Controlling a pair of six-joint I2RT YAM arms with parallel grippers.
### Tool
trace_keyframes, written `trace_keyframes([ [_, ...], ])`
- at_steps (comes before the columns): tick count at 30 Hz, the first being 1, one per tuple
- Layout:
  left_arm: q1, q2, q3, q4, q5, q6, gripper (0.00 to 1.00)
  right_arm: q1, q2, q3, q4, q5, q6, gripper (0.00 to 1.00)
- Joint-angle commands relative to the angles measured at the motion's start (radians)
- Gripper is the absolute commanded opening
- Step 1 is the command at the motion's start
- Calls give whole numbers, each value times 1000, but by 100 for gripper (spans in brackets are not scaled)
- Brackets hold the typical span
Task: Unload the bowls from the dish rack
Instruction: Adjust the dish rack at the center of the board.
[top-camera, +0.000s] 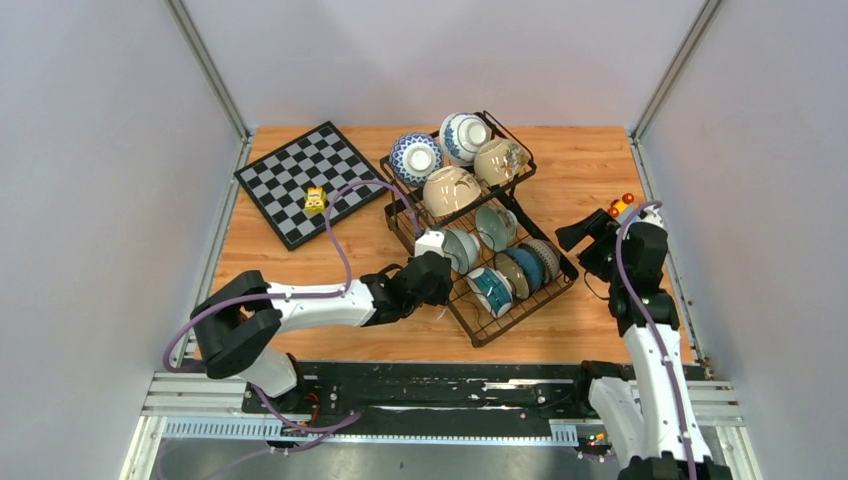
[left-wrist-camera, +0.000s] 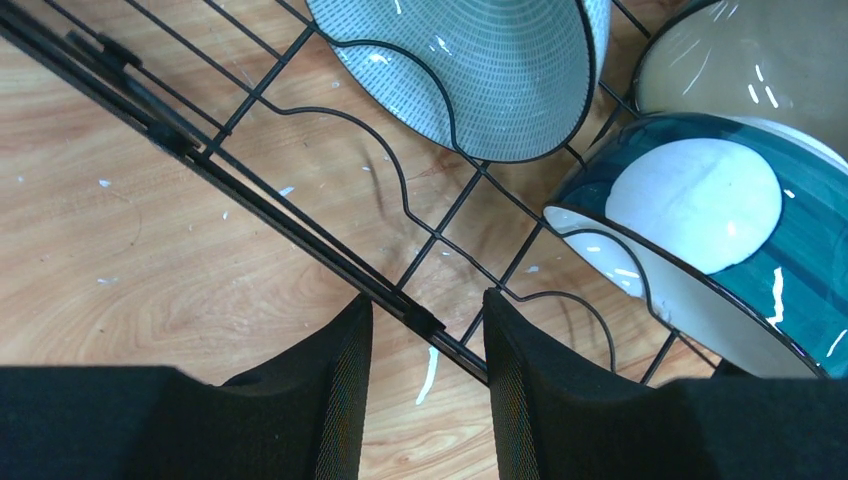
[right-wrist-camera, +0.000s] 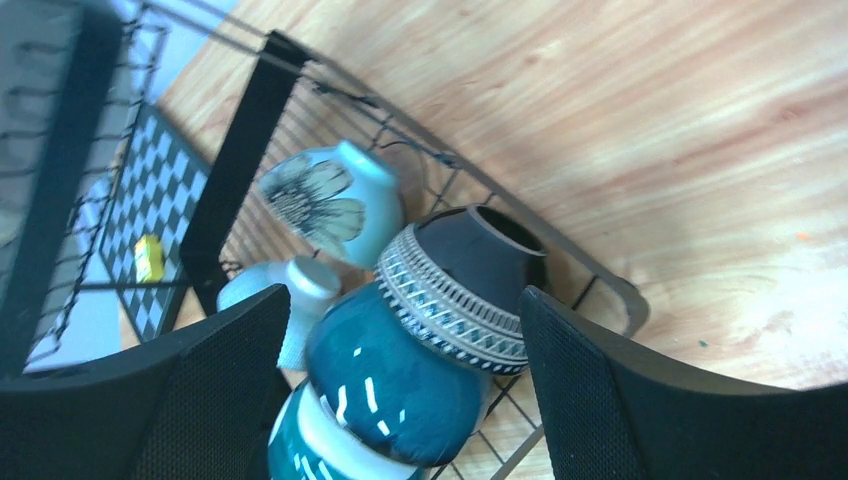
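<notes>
Beneath the dish rack (top-camera: 527, 306): wooden table (top-camera: 600, 170), bare boards showing on both sides. Black wire, two tiers, set askew at mid-table, with the raised basket at the far end and a flat tray with wavy dividers at the near end.

Left of the rack, near its far corner: chessboard (top-camera: 300, 180), flat, turned on a slant.

Reaching for the rack's near left edge: left arm (top-camera: 310, 300), stretched low over the boards. Off the rack's right side, apart from it: right arm (top-camera: 645, 300), wrist turned toward the tray.

Up in the rack's basket: blue-and-white bowl (top-camera: 416, 158), second blue-and-white bowl (top-camera: 464, 136), beige bowl (top-camera: 501, 160), larger beige bowl (top-camera: 451, 190), packed close together.

Down in the rack's tray, standing on edge between the dividers: pale teal bowl (top-camera: 495, 226) with a dark flower, fine-patterned pale bowl (left-wrist-camera: 480, 70), teal bowl (left-wrist-camera: 700, 220) with a white patch, glossy blue bowl (right-wrist-camera: 400, 380), and dark banded bowl (right-wrist-camera: 460, 280) nearest the rack's right rim.

Astride the rack's near left rim wire: left gripper (left-wrist-camera: 428, 310), fingers parted only a little, one on each side of the wire, neither seen pressing it.

Just off the rack's right rim: right gripper (right-wrist-camera: 405, 295), spread wide, gripping nothing, with the dark banded and blue bowls framed in the gap.

Left of the rack, on the chessboard's nearer squares: small yellow piece (top-camera: 315, 200).
</notes>
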Motion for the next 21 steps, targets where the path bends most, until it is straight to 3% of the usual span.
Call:
trace_keyframes([
  [1, -30, 53, 37, 2, 98, 243, 0, 76, -73, 70, -126, -8, -88, 88],
  [12, -42, 116, 51, 46, 177, 302, 0, 191, -251, 62, -246, 13, -108, 88],
  [21, -39, 163, 104, 50, 164, 392, 0, 207, -279, 30, -277, 36, -125, 88],
])
